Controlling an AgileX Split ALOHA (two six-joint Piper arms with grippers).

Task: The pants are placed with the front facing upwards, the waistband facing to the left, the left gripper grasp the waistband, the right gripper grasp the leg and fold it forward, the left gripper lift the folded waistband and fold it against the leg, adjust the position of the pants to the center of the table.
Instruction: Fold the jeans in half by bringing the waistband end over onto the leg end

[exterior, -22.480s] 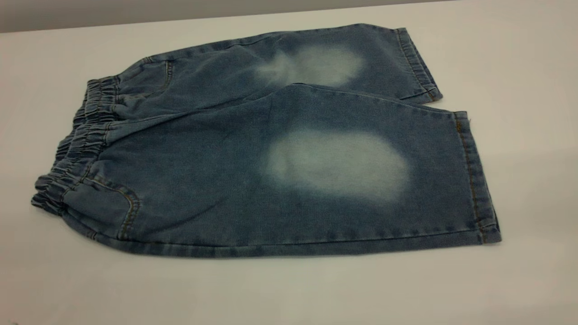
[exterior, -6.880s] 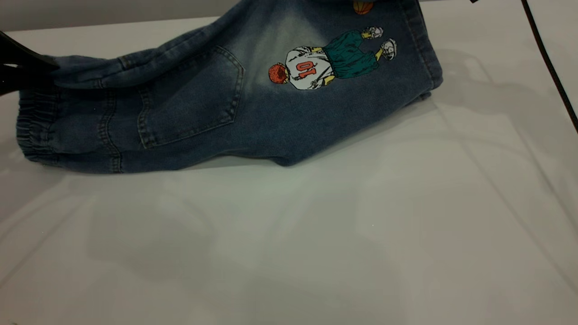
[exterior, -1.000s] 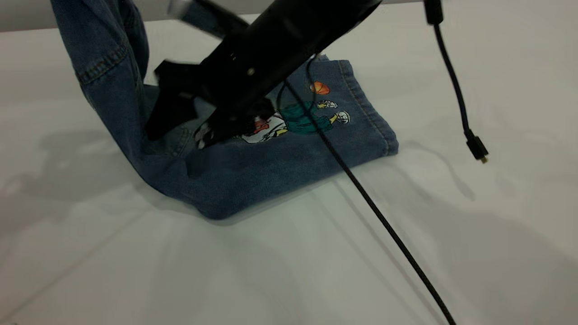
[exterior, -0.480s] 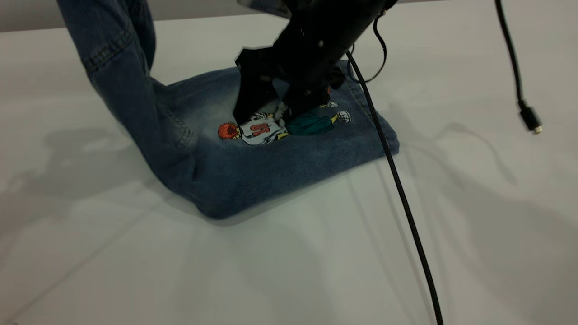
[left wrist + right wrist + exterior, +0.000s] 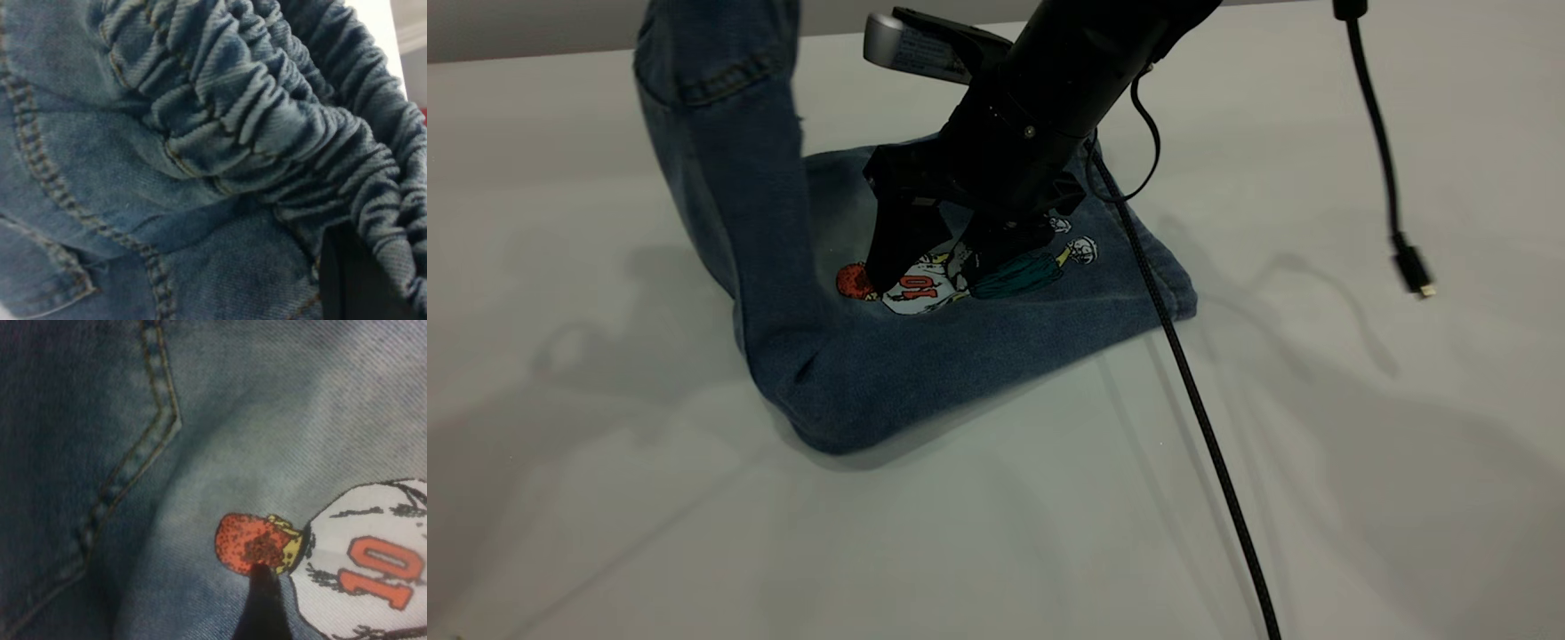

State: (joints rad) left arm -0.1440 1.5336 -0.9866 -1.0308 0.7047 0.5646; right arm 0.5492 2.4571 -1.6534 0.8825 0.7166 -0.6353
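Since half a second ago the raised waistband (image 5: 267, 127) has swung toward the right tool (image 5: 925, 267), whose spread tips press the folded leg (image 5: 1005, 311) at the player print (image 5: 373, 567). Our left tool, out of the exterior view, holds the pants (image 5: 729, 178) high by that band. We should lower it over the print, withdrawing the right tool first, edges square on the tabletop (image 5: 1316, 444).

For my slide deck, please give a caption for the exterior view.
Right gripper presses its fingers on the basketball-player print while the waistband end of the pants hangs lifted above the table.
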